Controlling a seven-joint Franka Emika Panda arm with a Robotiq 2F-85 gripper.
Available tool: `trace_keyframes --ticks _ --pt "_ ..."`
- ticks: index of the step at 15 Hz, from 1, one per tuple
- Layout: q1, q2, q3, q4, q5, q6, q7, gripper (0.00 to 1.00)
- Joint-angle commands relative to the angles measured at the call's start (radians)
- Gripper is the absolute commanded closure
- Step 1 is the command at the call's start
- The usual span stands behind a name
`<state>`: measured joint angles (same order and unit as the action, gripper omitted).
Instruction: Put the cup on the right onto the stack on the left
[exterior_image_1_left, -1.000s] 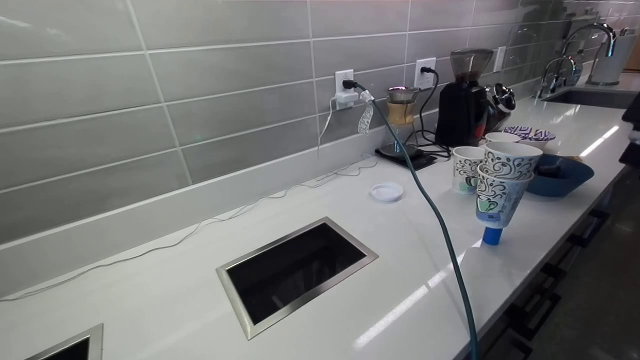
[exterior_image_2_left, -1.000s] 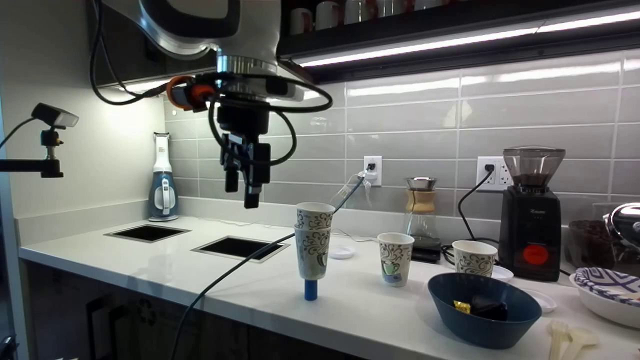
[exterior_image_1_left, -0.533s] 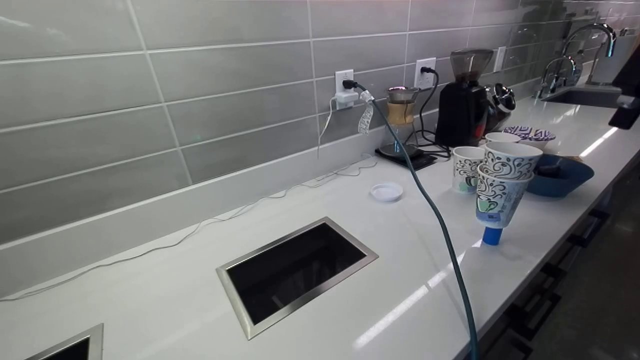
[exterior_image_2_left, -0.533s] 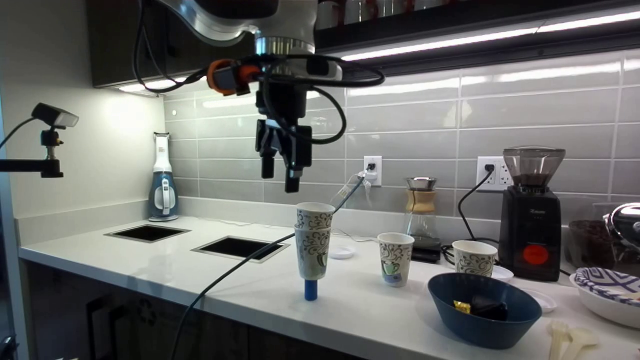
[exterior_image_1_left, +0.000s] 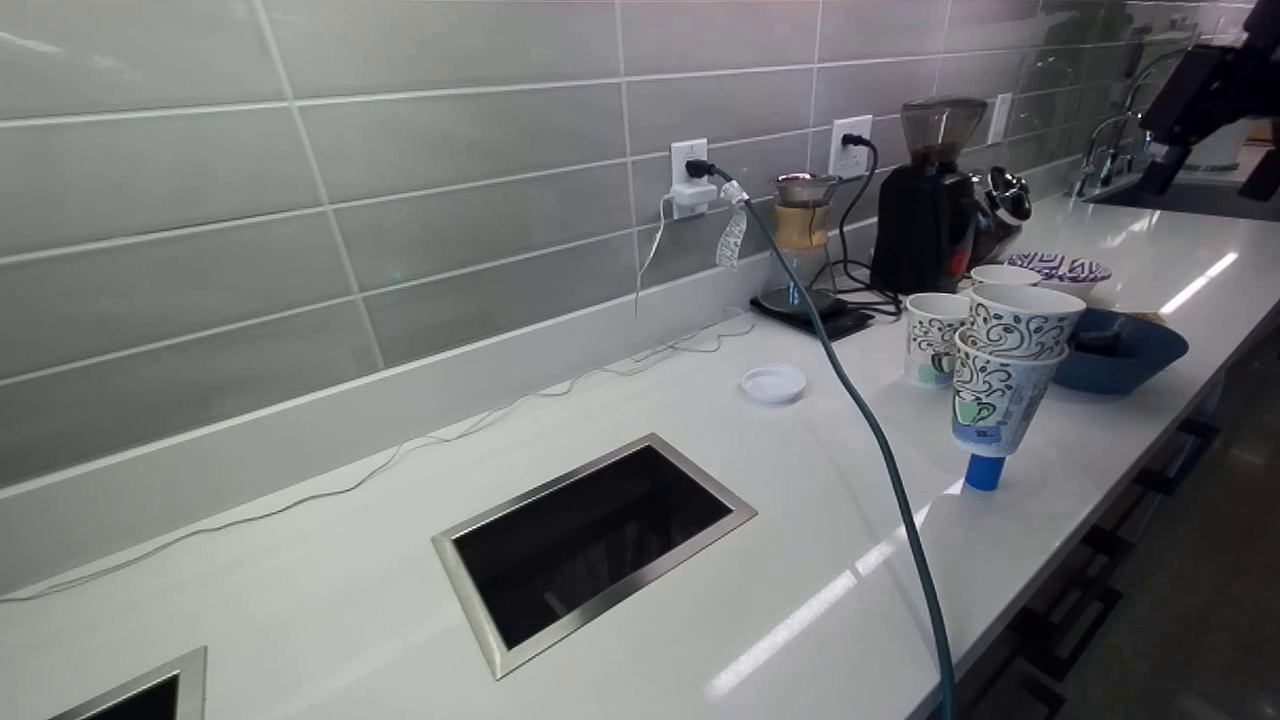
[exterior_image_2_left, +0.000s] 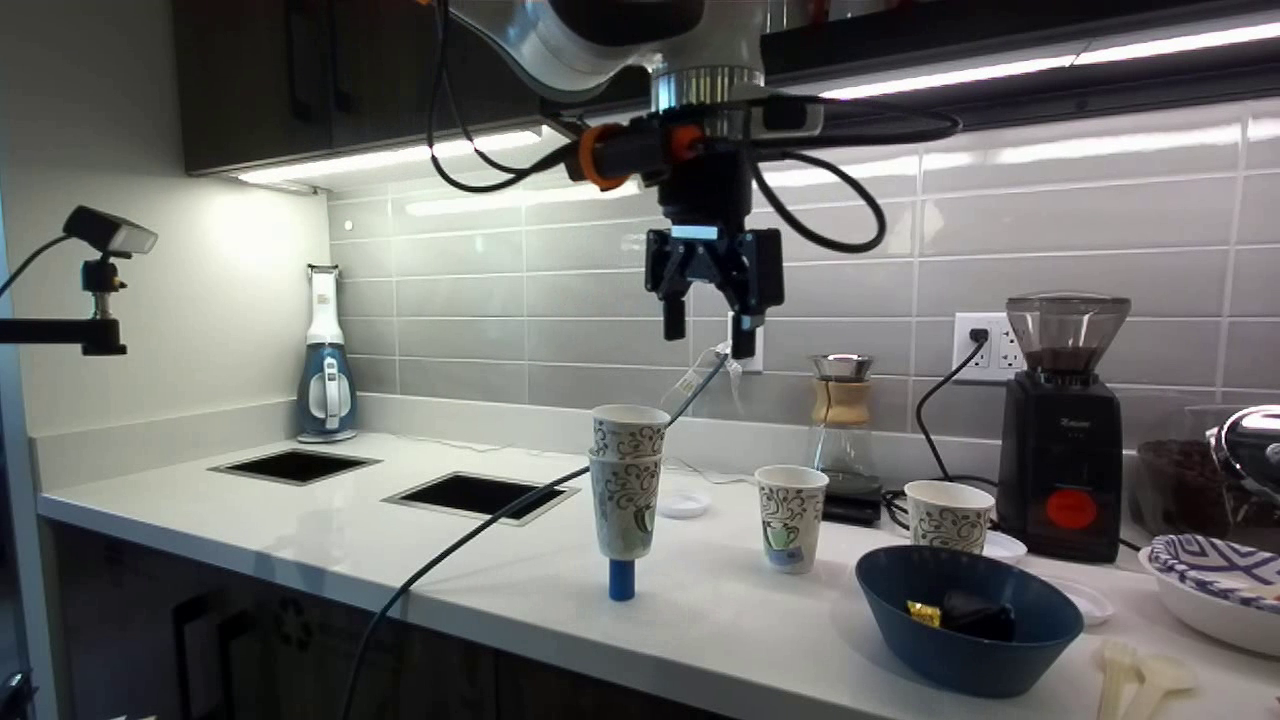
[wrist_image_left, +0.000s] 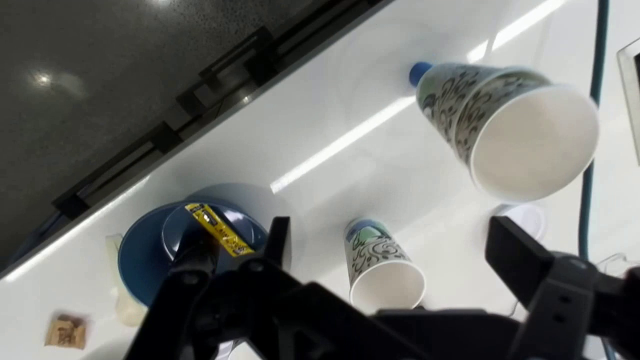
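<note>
Step in hand, by judgement: approach to cup (exterior_image_2_left: 790, 525), not yet grasped. In exterior view, gripper (exterior_image_2_left: 709, 344) hung higher than stack (exterior_image_2_left: 627, 500) and to its right; fingers (exterior_image_2_left: 743, 338) stood apart, nothing between them. Cup stood upright, loose, right of stack, not touching it. Next move likely called for shift farther right of stack, alignment over cup, then descent with fingers straddling its rim.

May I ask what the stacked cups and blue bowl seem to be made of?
The stacked cups look like matte paper, given thin rims and printed swirls. The blue bowl may be smooth plastic, from its sheen inside; ceramic is possible.
</note>
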<state>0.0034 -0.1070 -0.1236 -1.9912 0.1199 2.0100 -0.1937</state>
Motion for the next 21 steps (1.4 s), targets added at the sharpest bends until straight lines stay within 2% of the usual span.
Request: trace_keyframes --ticks 1,7,8,9,17,21 --pt "-0.022 0.16 0.021 0.167 -0.025 0.07 -0.004 0.0" --pt "-0.046 0.308 0.034 0.296 -0.005 0.233 -0.011 0.0" --pt "-0.051 0.325 0.038 0.312 0.006 0.239 -0.012 0.0" --pt "-0.049 0.274 0.04 0.249 -0.013 0.223 0.003 0.0" --pt "-0.056 0.313 0.046 0.296 -0.014 0.234 0.003 0.0" --pt "-0.06 0.389 0.055 0.348 -0.009 0.238 -0.008 0.0"
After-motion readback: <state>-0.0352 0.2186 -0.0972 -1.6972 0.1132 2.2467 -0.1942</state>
